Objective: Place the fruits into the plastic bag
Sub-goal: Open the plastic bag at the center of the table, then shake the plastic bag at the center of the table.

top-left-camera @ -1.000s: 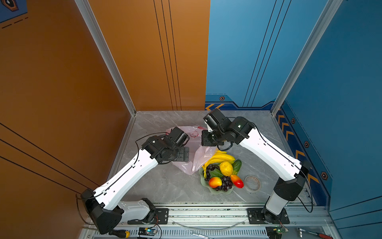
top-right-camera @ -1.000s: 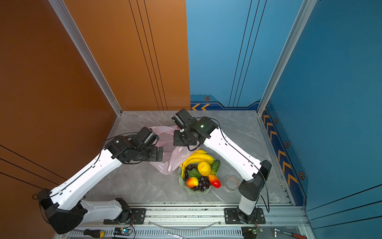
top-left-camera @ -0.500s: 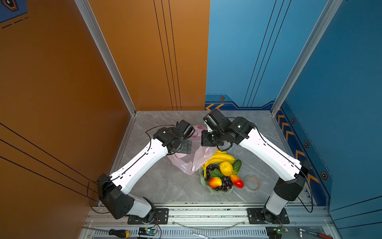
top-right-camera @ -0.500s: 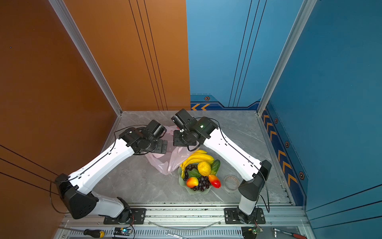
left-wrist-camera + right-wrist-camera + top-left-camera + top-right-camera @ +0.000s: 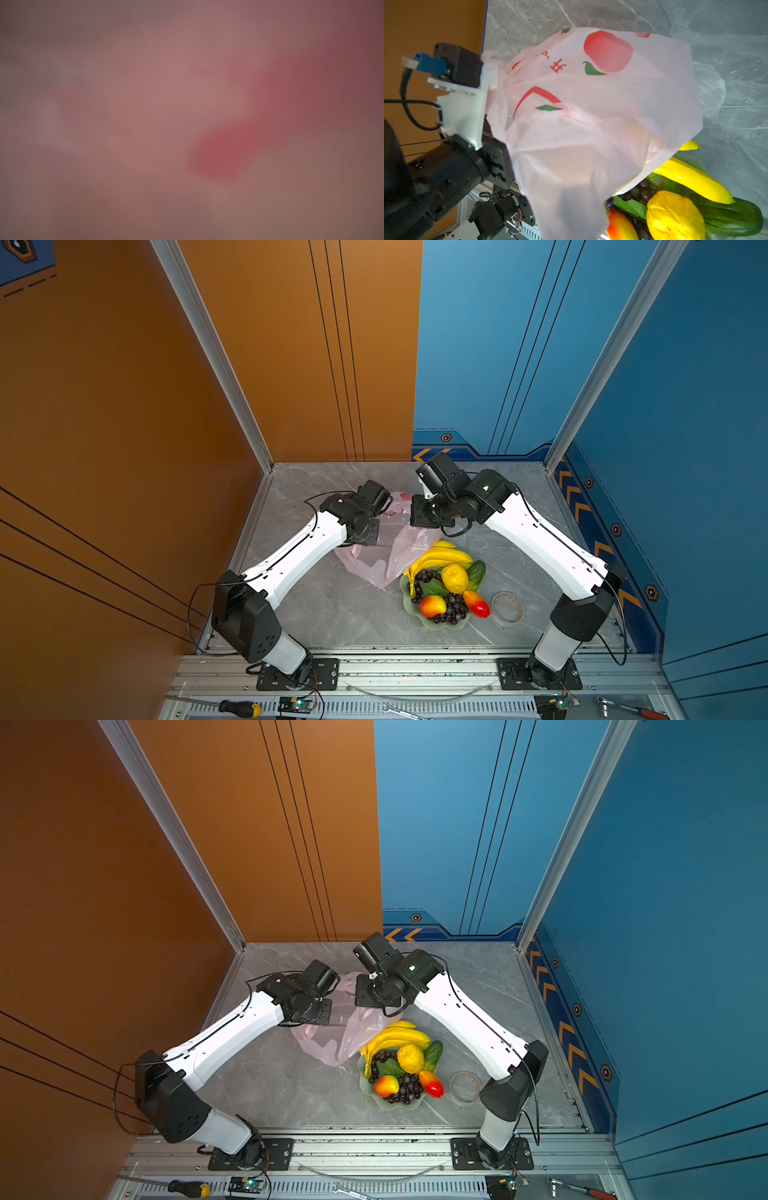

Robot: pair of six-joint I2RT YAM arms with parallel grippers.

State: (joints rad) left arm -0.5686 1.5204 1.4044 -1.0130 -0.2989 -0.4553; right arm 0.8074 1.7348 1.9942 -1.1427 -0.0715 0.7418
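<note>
The plastic bag [image 5: 386, 556] [image 5: 345, 1036], pale pink with red peach prints, hangs lifted between both arms. My right gripper [image 5: 419, 516] is shut on its upper edge; the film [image 5: 591, 124] drapes over the fingers. At the bag's opposite edge my left gripper [image 5: 369, 540] [image 5: 500, 153] is shut, its fingers buried in film. Pink film [image 5: 166, 104] blurs the whole left wrist view. The fruits lie on a pale green plate [image 5: 446, 626] right of the bag: banana bunch [image 5: 442, 558], lemon [image 5: 454, 578], two mangoes [image 5: 432, 605], a green oblong fruit [image 5: 476, 573] and grapes [image 5: 451, 612].
A clear tape roll [image 5: 508, 606] lies just right of the plate. Orange and blue walls close in the grey marble table on three sides. A screwdriver [image 5: 239, 708] and other tools rest on the front rail below the arm bases.
My left arm moved towards the back at the bag's edge and its jaws went from wide open to shut. The right arm, bag and fruits stayed put.
</note>
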